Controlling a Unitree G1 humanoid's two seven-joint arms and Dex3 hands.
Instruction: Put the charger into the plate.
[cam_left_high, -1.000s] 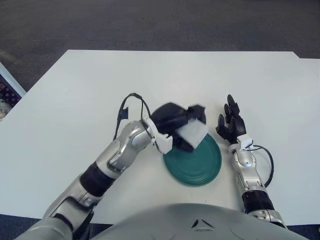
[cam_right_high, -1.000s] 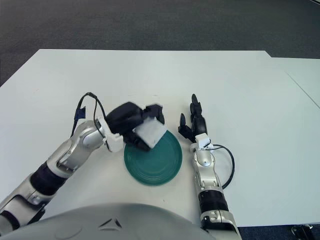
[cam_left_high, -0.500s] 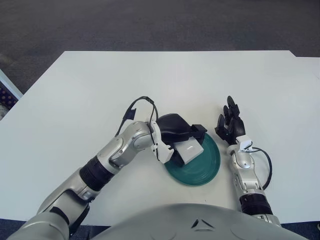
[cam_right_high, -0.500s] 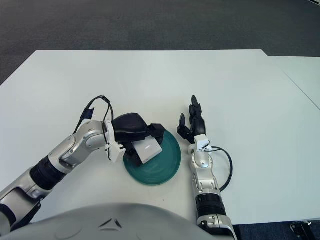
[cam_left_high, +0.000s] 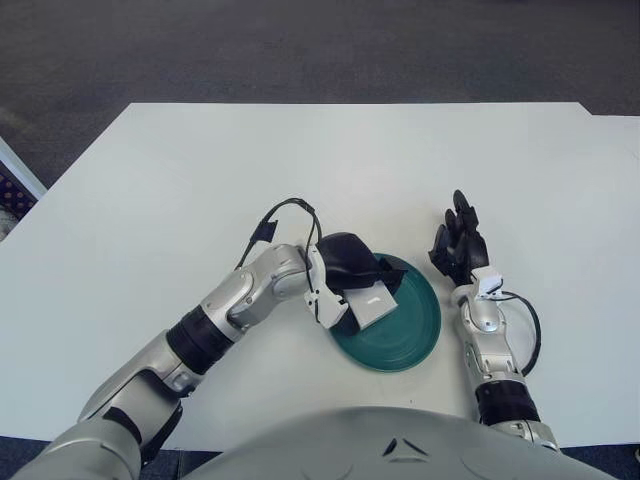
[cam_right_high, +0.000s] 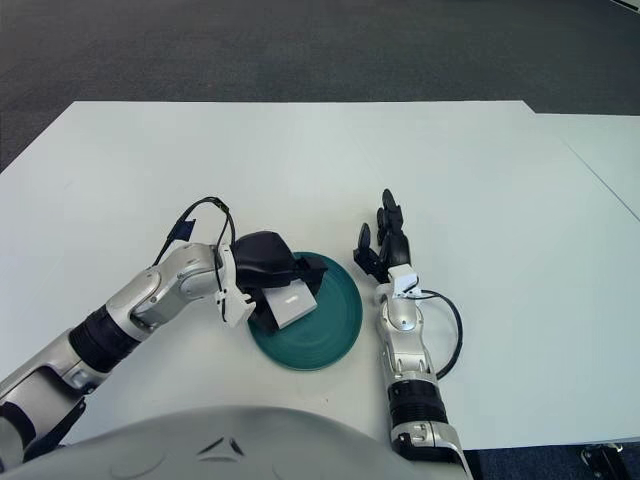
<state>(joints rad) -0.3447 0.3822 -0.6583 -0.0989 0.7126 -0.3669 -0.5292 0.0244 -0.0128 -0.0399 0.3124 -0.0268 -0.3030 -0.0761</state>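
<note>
White and flat-sided, the charger (cam_left_high: 366, 303) has been lowered from above the table (cam_left_high: 150, 190) into the green plate (cam_left_high: 410, 335) over the last second; release alone is judged outstanding. It is gripped by the left hand (cam_left_high: 352, 272), fingers closed. The right hand (cam_left_high: 458, 245) is seen beside the plate's right rim, fingers loosely extended.

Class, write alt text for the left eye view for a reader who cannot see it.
The robot's left hand holds a white charger over the left part of a green plate on a white table. Its right hand shows just right of the plate, fingers open, holding nothing.
</note>
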